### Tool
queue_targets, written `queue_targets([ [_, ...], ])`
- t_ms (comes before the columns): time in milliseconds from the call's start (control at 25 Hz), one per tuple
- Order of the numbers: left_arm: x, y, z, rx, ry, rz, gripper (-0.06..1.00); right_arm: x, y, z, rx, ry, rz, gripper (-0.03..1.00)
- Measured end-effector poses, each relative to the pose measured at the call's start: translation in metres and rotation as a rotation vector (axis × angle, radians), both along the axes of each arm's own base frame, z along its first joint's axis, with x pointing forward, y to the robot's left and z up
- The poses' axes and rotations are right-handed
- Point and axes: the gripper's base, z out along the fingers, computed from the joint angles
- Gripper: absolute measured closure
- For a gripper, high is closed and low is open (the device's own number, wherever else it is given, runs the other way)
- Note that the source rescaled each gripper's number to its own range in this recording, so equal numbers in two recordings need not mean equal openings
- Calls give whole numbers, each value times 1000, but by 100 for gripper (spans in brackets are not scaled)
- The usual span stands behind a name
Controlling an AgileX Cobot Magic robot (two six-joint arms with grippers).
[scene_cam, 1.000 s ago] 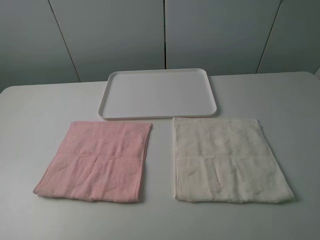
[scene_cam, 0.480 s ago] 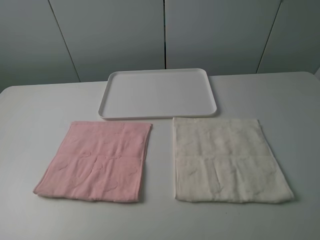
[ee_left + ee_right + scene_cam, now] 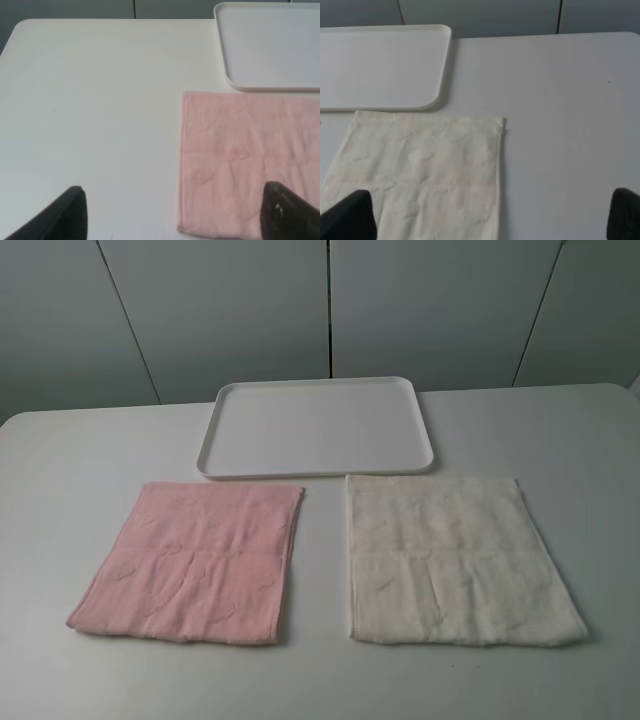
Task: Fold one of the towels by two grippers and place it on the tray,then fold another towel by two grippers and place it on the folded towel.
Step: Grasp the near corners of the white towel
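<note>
The left pincer (image 3: 172, 192) stands released with its jaws wide apart and nothing between them. It hangs over the near outer corner of the pale pink towel (image 3: 240, 160), one finger above the cloth and the other above bare worktop (image 3: 80, 460). The right pincer (image 3: 491, 192) is likewise released and empty, astride the outer side edge of the cream-white towel (image 3: 425, 175). Neither arm shows in the high view, so how far above the cloth they hang is hard to tell.

Both towels lie flat and side by side on the worktop, apart from each other. Their far edges sit just beside the near rim of the tray (image 3: 320, 425), which holds nothing. No folding has begun.

The likeliest trouble is in the pairing. Either towel may go first and needs both pincers, yet the left one is placed at the pink cloth. If each closes on the cloth beneath it, two towels get lifted by one corner apiece.

Terry is limp and the worktop looks smooth. A shallow pinch could slip off the hem, or drag the cloth and bunch it instead of raising it.

Uneven lift between the two corners would give a skewed fold.

With so little room at the tray, a sweeping fold could nudge the rim and shift the tray
</note>
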Motion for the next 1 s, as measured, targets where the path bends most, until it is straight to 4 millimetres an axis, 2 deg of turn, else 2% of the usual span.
queue_targets([
  [1000, 0, 0, 0, 0, 0, 0, 4, 0, 0, 0, 0, 0, 0, -3],
])
